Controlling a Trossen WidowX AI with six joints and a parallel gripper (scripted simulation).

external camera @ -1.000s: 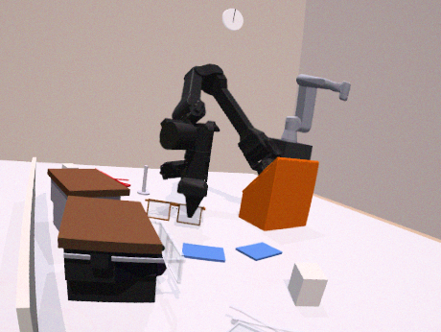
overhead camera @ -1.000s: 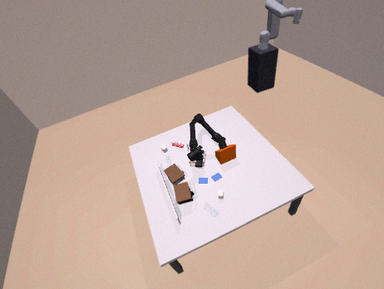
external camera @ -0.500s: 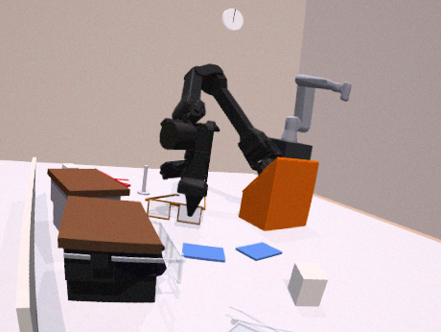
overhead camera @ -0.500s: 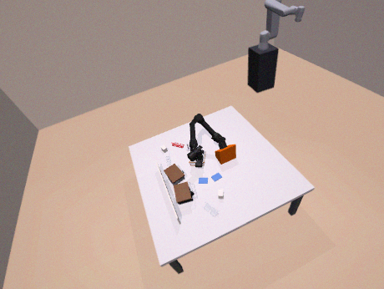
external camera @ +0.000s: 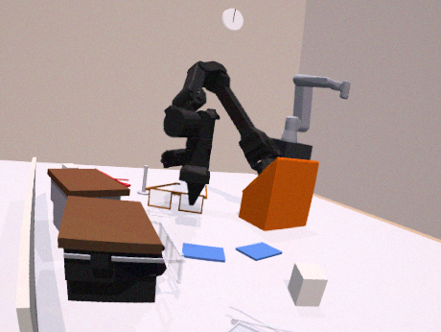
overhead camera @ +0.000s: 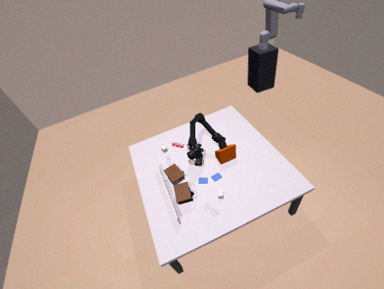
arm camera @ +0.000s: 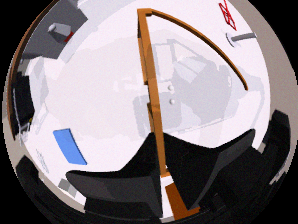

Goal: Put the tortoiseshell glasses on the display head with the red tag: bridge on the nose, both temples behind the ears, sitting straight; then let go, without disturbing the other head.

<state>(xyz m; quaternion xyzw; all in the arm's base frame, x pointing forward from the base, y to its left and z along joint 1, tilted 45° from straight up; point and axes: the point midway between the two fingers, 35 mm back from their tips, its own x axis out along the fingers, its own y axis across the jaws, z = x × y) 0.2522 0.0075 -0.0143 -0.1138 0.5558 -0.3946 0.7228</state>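
The tortoiseshell glasses [external camera: 174, 194] are low over the table, to the right of the two display heads, with the temples unfolded. In the wrist view the brown frame [arm camera: 154, 96] runs from the top down to my fingers. My gripper [external camera: 193, 199] points straight down and is shut on one end of the frame's front [arm camera: 174, 204]. The far head [external camera: 87, 188] has a brown top and a red tag [external camera: 116, 181] beside it. The near head [external camera: 110, 249] is black with a brown top. A pair of red glasses also shows in the top view [overhead camera: 178, 145].
An orange block [external camera: 280, 192] stands right of my gripper by the arm's base. Two blue pads [external camera: 203, 251] [external camera: 259, 250], a white cube [external camera: 307, 284], clear glasses [external camera: 249, 322] and a small post [external camera: 144, 179] lie around. A white rail [external camera: 26, 240] runs along the left.
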